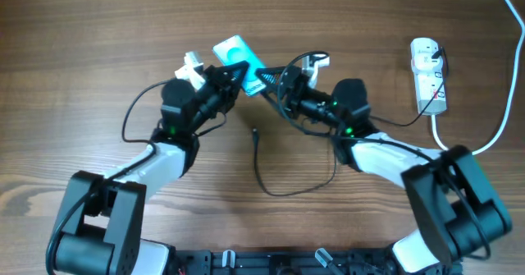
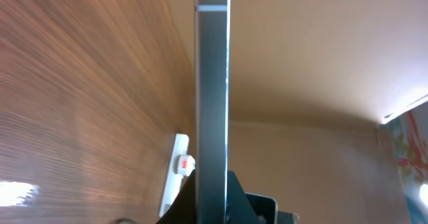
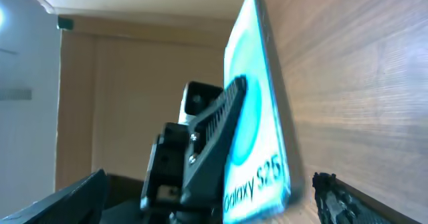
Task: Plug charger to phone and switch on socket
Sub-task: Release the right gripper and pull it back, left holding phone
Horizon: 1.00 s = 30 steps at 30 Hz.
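Note:
The phone (image 1: 234, 52) is held tilted above the table between both arms, turquoise screen up. My left gripper (image 1: 228, 76) is shut on it; the left wrist view shows the phone edge-on (image 2: 212, 83) between the fingers (image 2: 212, 187). My right gripper (image 1: 269, 78) is open just right of the phone. In the right wrist view its fingers (image 3: 210, 207) stand wide apart at the phone's "Galaxy S25" end (image 3: 257, 124). The charger cable (image 1: 279, 190) lies loose on the table, its connector (image 1: 255, 132) below the phone and held by nothing. The socket (image 1: 428, 76) lies far right with a black plug in it.
The socket's thick white cord (image 1: 500, 119) runs down the right side and off the top right corner. The socket also shows in the left wrist view (image 2: 172, 184), with its red mark. The black cable loops between the two arm bases.

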Each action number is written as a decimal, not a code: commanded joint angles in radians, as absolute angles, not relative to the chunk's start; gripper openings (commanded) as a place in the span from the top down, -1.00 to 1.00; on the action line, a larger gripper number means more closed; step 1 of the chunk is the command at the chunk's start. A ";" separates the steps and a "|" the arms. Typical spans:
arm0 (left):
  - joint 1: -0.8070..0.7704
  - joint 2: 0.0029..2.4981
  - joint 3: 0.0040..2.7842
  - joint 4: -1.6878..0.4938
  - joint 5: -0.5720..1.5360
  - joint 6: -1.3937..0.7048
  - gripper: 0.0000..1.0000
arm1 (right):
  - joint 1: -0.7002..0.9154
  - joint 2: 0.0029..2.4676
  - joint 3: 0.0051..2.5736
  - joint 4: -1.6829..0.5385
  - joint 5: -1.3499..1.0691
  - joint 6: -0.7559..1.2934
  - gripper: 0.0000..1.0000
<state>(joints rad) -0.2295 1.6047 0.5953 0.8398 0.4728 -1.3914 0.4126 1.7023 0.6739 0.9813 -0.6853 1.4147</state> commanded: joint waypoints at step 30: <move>-0.006 1.597 0.618 0.747 0.976 -1.383 0.92 | 0.453 1.172 0.675 -0.078 -0.310 0.751 -0.99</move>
